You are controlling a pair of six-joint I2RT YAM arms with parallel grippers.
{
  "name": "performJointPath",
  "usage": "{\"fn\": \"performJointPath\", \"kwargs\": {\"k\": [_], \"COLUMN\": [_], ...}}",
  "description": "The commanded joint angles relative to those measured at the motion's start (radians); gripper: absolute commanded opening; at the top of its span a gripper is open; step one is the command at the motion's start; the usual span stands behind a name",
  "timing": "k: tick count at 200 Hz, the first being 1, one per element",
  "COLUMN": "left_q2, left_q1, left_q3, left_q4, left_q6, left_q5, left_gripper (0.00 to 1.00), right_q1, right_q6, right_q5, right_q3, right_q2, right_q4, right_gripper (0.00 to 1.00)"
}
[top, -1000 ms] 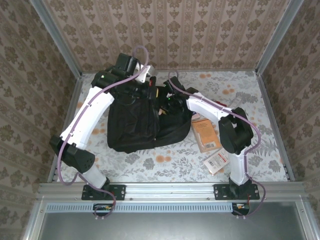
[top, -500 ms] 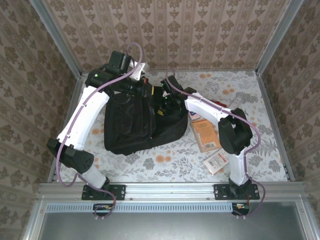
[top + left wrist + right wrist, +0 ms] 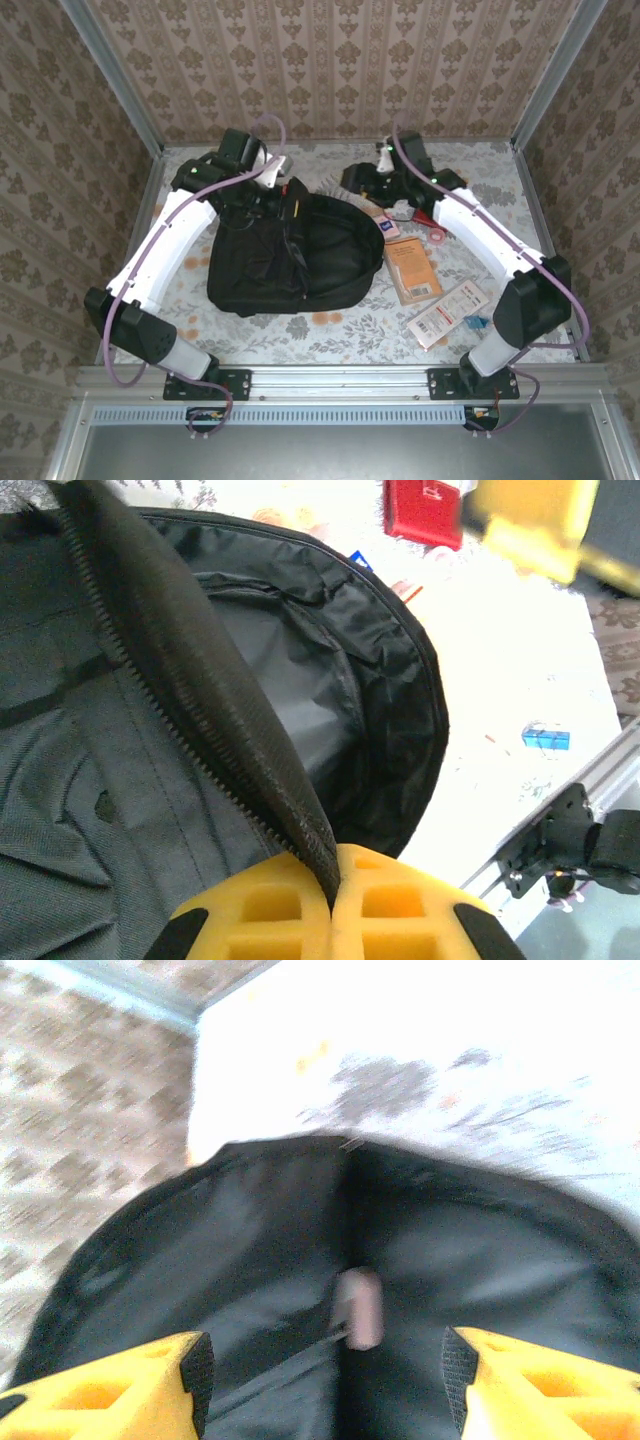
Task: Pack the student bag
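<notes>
The student bag (image 3: 290,255), a large black backpack, lies at the table's centre with its main opening gaping toward the right. My left gripper (image 3: 288,200) is at the bag's far top edge. In the left wrist view its yellow fingers (image 3: 270,905) are shut on the zipper edge (image 3: 200,730), with the dark lining (image 3: 330,700) exposed beyond. My right gripper (image 3: 358,182) hovers at the back, just off the bag's upper right corner. Its fingers (image 3: 150,1380) stand wide apart with nothing between them. The blurred right wrist view looks onto black bag fabric (image 3: 250,1240) and a small pinkish tab (image 3: 358,1307).
Right of the bag lie an orange-brown book (image 3: 412,270), a white and red packet (image 3: 447,312), a small red box (image 3: 392,226), a pink ring (image 3: 437,237) and a tiny blue item (image 3: 475,323). Walls close off the back and sides.
My right gripper has come away from the bag's opening, moved back and right, and opened wider; its elbow has swung out to the right. The left gripper keeps its hold on the zipper edge.
</notes>
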State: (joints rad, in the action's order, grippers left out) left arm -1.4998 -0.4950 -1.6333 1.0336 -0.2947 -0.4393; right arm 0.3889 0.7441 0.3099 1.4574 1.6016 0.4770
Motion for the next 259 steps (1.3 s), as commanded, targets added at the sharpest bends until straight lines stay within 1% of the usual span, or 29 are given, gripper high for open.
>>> {"fn": "performJointPath", "kwargs": {"k": [1, 22, 30, 41, 54, 57, 65, 77, 90, 95, 112, 139, 149, 178, 198, 228, 241, 259], "left_q2": [0.076, 0.110, 0.127, 0.150, 0.172, 0.175, 0.183, 0.191, 0.199, 0.201, 0.216, 0.229, 0.228, 0.227, 0.234, 0.246, 0.251, 0.253], "left_q1": [0.006, 0.018, 0.022, 0.031, 0.032, 0.057, 0.065, 0.069, 0.066, 0.067, 0.067, 0.065, 0.064, 0.052, 0.046, 0.045, 0.045, 0.045], "left_q3": [0.030, 0.077, 0.108, 0.154, 0.202, 0.210, 0.228, 0.245, 0.261, 0.268, 0.306, 0.384, 0.406, 0.427, 0.431, 0.437, 0.438, 0.437], "left_q4": [-0.075, -0.129, -0.157, -0.198, -0.243, -0.250, -0.270, -0.291, -0.312, -0.318, -0.360, -0.432, -0.447, -0.461, -0.469, -0.471, -0.473, -0.473], "left_q6": [-0.019, -0.046, -0.058, -0.075, -0.094, -0.098, -0.109, -0.113, -0.115, -0.116, -0.123, -0.147, -0.152, -0.152, -0.152, -0.149, -0.149, -0.148], "left_q5": [0.060, 0.129, 0.153, 0.169, 0.147, 0.143, 0.133, 0.124, 0.114, 0.110, 0.093, 0.066, 0.053, 0.039, 0.035, 0.034, 0.033, 0.031], "left_gripper": [0.00, 0.00, 0.00, 0.00, 0.00, 0.00, 0.00, 0.00, 0.00, 0.00, 0.00, 0.00, 0.00, 0.00, 0.00, 0.00, 0.00, 0.00], "right_q1": [-0.038, -0.055, -0.061, -0.077, -0.117, -0.128, -0.163, -0.212, -0.267, -0.290, -0.383, -0.550, -0.580, -0.590, -0.591, -0.591, -0.593, -0.591], "right_q6": [-0.102, -0.126, -0.130, -0.122, -0.094, -0.083, -0.056, -0.016, 0.027, 0.045, 0.087, 0.089, 0.093, 0.141, 0.155, 0.134, 0.106, 0.082], "right_q5": [-0.245, -0.397, -0.436, -0.458, -0.461, -0.462, -0.471, -0.491, -0.510, -0.509, -0.443, -0.264, -0.224, -0.136, -0.116, -0.074, -0.052, 0.008], "right_q3": [-0.039, -0.101, -0.136, -0.191, -0.269, -0.288, -0.341, -0.422, -0.490, -0.511, -0.610, -0.781, -0.810, -0.877, -0.917, -0.932, -0.930, -0.912], "right_q2": [-0.006, 0.001, 0.000, -0.008, -0.029, -0.035, -0.061, -0.118, -0.182, -0.202, -0.292, -0.434, -0.456, -0.493, -0.538, -0.553, -0.546, -0.487], "right_q4": [0.204, 0.270, 0.281, 0.285, 0.281, 0.282, 0.277, 0.267, 0.281, 0.290, 0.291, 0.198, 0.195, 0.205, 0.224, 0.259, 0.233, 0.173], "right_gripper": [0.65, 0.67, 0.68, 0.70, 0.71, 0.72, 0.73, 0.77, 0.88, 0.89, 0.90, 0.91, 0.92, 0.93, 0.94, 0.97, 0.96, 0.95]}}
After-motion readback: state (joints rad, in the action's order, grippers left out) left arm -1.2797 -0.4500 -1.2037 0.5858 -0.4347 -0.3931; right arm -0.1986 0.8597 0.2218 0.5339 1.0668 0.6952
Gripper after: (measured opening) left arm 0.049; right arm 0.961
